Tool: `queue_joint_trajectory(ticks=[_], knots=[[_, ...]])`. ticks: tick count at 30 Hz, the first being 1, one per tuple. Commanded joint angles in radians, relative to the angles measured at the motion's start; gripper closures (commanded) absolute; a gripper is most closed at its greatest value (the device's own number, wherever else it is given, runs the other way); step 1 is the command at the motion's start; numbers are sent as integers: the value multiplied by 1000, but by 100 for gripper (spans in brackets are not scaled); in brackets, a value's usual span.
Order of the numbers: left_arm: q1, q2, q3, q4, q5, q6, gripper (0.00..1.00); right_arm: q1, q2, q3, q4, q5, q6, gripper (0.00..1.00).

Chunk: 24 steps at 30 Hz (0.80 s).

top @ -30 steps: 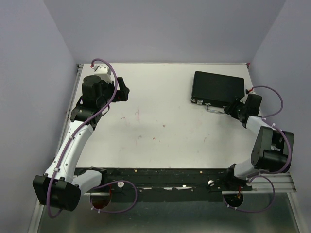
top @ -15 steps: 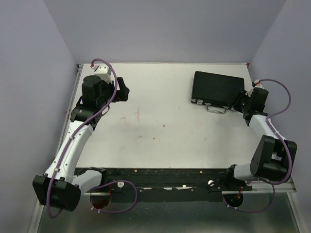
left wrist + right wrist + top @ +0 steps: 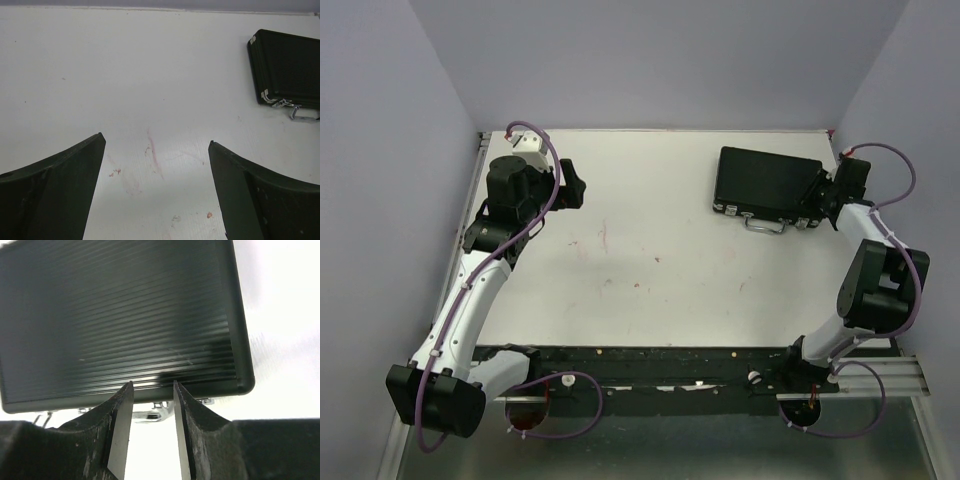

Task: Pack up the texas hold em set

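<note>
Right hand, fingers parted by only a narrow slot and clasping nothing, poised just above the near long edge of the black briefcase, toward one corner, a silver latch glinting below the gap. Briefcase flat with lid down at the far right of the tabletop, handle facing the arms, contents hidden; state of the latches, fastened or not, impossible to judge from here. Left hand, fingers spread wide and empty, hanging over bare tabletop at the far left, well apart from the briefcase. Likely trouble: with so slim a slot and so small a latch, easy to come down on the ribbed lid or the rim instead and skid off the smooth shell. Easy, too, to shove the whole briefcase toward the nearby right edge of the tabletop, with nothing bracing its other side. Also possible: one latch pressed home with the other loose, then a gaping lid on any lift by the handle. Probably worth bringing the left hand across as a stop.
</note>
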<state>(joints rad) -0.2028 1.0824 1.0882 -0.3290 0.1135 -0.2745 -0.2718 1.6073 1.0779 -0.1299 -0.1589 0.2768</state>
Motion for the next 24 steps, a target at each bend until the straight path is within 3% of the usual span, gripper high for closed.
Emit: queue_joint_trajectory(ticks=[1, 7, 15, 24], knots=[[5, -19, 1, 19, 8, -5, 1, 2, 88, -6, -94, 41, 5, 56], [6, -18, 1, 19, 5, -3, 1, 2, 112, -7, -97, 38, -4, 57], [8, -19, 3, 18, 5, -3, 1, 6, -32, 31, -119, -33, -10, 54], [5, -18, -2, 21, 6, -6, 1, 169, -132, -1, -122, -114, 61, 59]])
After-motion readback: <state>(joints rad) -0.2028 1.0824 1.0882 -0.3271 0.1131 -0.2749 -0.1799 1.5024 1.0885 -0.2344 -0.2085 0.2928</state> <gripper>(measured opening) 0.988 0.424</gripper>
